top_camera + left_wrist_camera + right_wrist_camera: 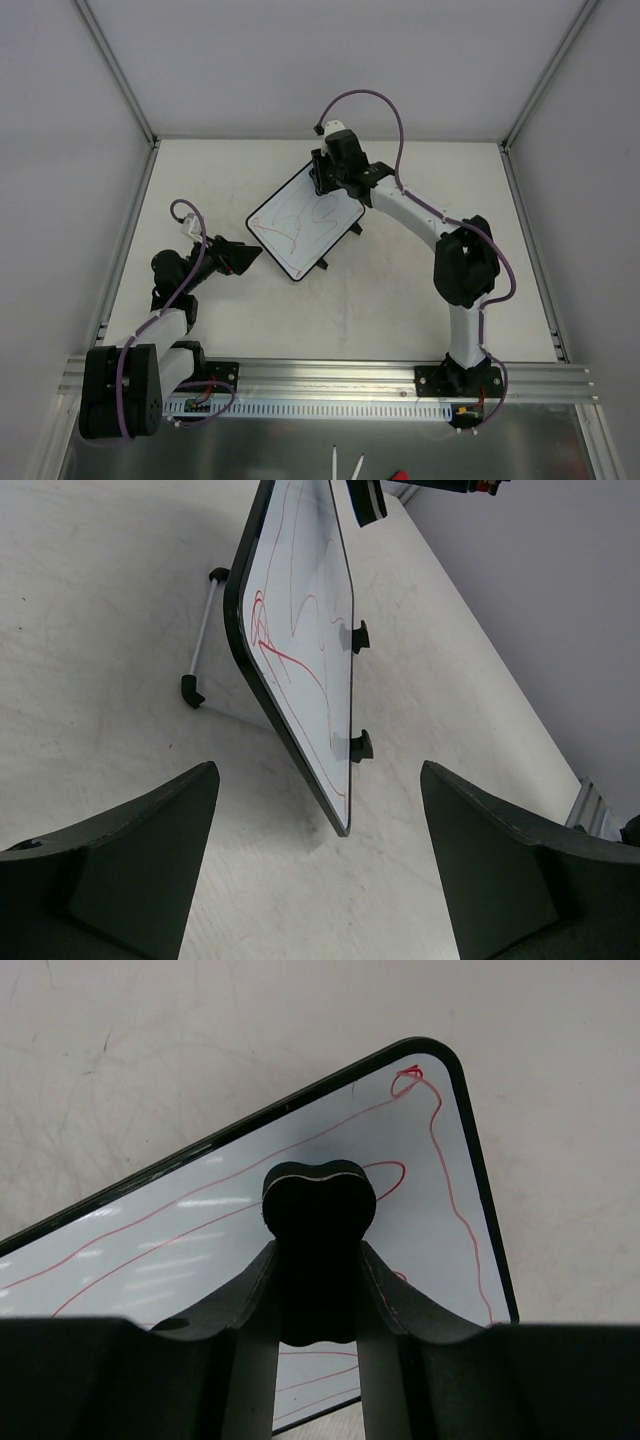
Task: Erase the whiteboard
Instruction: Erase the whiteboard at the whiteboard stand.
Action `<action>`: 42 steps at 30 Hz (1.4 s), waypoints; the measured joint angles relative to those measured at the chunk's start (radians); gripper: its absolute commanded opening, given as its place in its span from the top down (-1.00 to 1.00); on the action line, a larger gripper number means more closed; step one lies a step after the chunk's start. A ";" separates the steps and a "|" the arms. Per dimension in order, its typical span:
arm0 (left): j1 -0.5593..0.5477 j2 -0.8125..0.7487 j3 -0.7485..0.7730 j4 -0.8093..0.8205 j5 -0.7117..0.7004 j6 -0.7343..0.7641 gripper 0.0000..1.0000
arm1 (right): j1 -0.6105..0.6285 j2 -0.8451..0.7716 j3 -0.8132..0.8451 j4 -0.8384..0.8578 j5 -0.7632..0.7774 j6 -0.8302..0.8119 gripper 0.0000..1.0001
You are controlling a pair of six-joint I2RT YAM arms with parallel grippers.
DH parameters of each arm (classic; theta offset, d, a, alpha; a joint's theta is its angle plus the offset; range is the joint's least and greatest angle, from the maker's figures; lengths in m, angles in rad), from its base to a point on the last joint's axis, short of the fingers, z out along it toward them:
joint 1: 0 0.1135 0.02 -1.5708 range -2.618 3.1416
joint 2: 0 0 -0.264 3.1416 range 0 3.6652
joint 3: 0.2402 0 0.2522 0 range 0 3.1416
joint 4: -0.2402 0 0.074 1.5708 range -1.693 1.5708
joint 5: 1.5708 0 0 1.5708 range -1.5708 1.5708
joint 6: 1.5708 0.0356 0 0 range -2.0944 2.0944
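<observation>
The whiteboard [300,225] lies mid-table, white with a black rim, red scribbles and two small black feet [354,229] on its right edge. My right gripper [325,175] is at the board's far corner, shut on the black bone-shaped eraser [318,1195], which sits over the board [150,1250] near its rim. My left gripper [254,256] is open and empty, just left of the board's near-left edge. In the left wrist view the board [305,630] looks tilted, its near corner between my open fingers [160,830].
A thin silver rod with black ends [200,640] is part of the stand behind the board. Grey walls and metal frame posts [125,240] bound the table. An aluminium rail [330,380] runs along the near edge.
</observation>
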State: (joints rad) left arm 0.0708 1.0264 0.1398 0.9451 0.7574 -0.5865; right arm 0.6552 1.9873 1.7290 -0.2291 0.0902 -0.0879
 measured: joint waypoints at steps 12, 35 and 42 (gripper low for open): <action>0.000 -0.017 0.000 -0.051 -0.001 0.022 -0.72 | -0.065 0.075 0.055 0.013 -0.020 0.001 1.00; 0.000 -0.011 0.016 -0.074 -0.002 0.026 -0.77 | -0.066 0.097 -0.012 0.203 -0.093 -0.025 1.00; 0.000 -0.011 0.017 -0.074 -0.002 0.027 -0.78 | -0.065 0.082 -0.071 0.285 -0.099 -0.024 1.00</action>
State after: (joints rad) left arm 0.0708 1.0149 0.1566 0.8711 0.7555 -0.5594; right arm 0.5900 2.0697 1.6585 0.0555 -0.0090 -0.1116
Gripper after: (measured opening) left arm 0.889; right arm 0.334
